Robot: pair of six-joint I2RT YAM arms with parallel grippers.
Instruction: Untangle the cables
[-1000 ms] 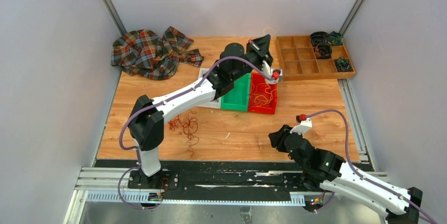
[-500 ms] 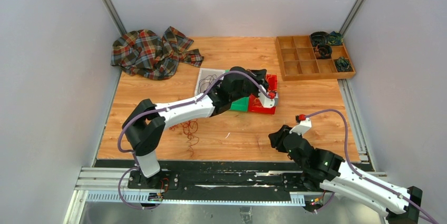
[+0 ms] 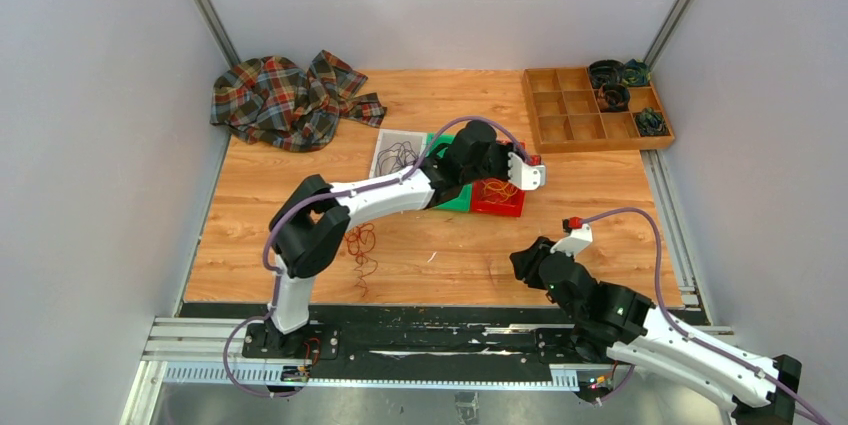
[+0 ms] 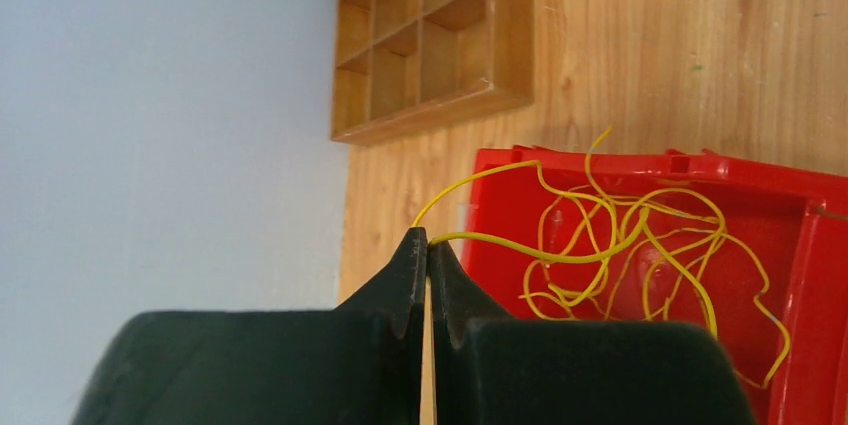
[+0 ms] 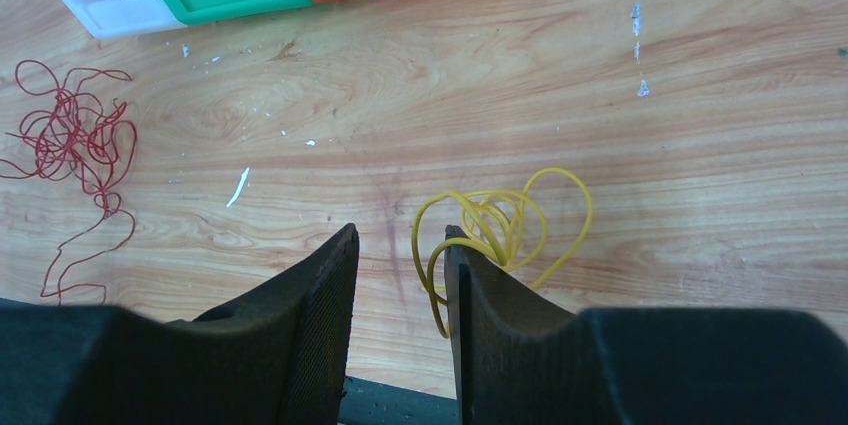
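My left gripper (image 4: 427, 237) is shut on a yellow cable (image 4: 560, 255) just outside the red bin's (image 4: 822, 245) rim. The strand runs into a loose yellow bunch lying in that bin. From above, the left gripper (image 3: 522, 171) hangs over the red bin's (image 3: 500, 203) far right corner. My right gripper (image 5: 400, 245) stands open low over the table, nothing between its fingers. A small bunch of yellow cable loops hangs over its right finger (image 5: 480, 285). A dark red cable tangle (image 3: 358, 243) lies on the table near the left arm.
A green bin (image 3: 457, 199) and a white bin (image 3: 398, 153) with thin dark cables adjoin the red one. A wooden compartment tray (image 3: 575, 110) with dark coils stands back right. A plaid cloth (image 3: 285, 97) lies back left.
The left arm has come down from high at the back to the red bin's right side, still shut on the yellow cable. The right arm has stayed put.
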